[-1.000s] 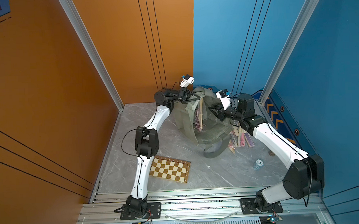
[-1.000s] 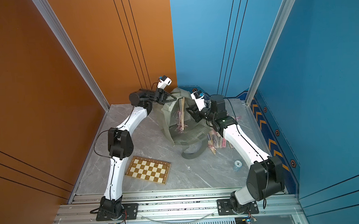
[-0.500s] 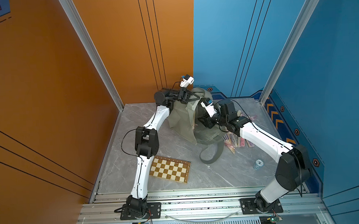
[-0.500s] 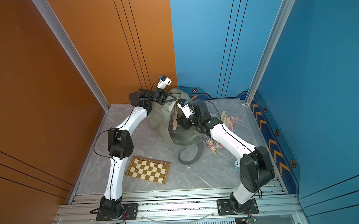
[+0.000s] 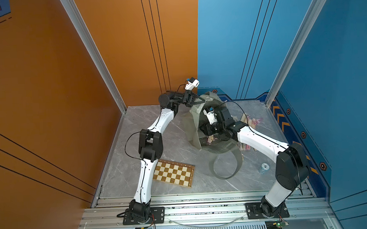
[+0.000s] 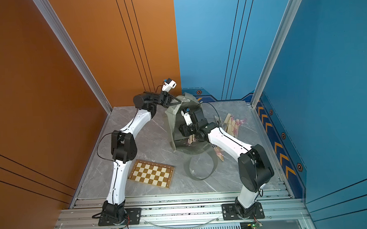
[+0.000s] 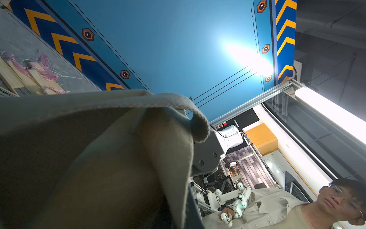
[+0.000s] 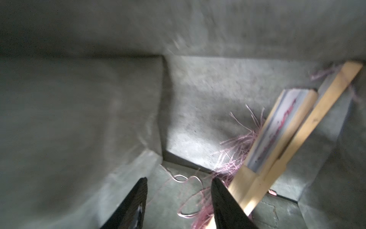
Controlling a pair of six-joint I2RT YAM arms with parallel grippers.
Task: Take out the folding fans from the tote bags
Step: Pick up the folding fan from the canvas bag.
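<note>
The left gripper (image 5: 203, 100) pinches the tote bag (image 5: 191, 127) rim tight. The right gripper (image 8: 179, 200) is half open inside, holding nothing, next to a fan (image 8: 277, 138). More fans (image 6: 232, 124) lie at the bag's three o'clock.

Right claw (image 8: 179, 180) hidden inside tote bag (image 5: 191, 127) in both top views, folding fans (image 8: 277, 128) inside blurred

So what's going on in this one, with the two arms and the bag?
The left gripper is shut on the rim of the tote bag, holding its mouth up. The right gripper is inside the bag, jaws apart and empty, close beside the folding fans in there. Several other fans lie out on the table next to the bag. The chessboard sits apart, untouched.
</note>
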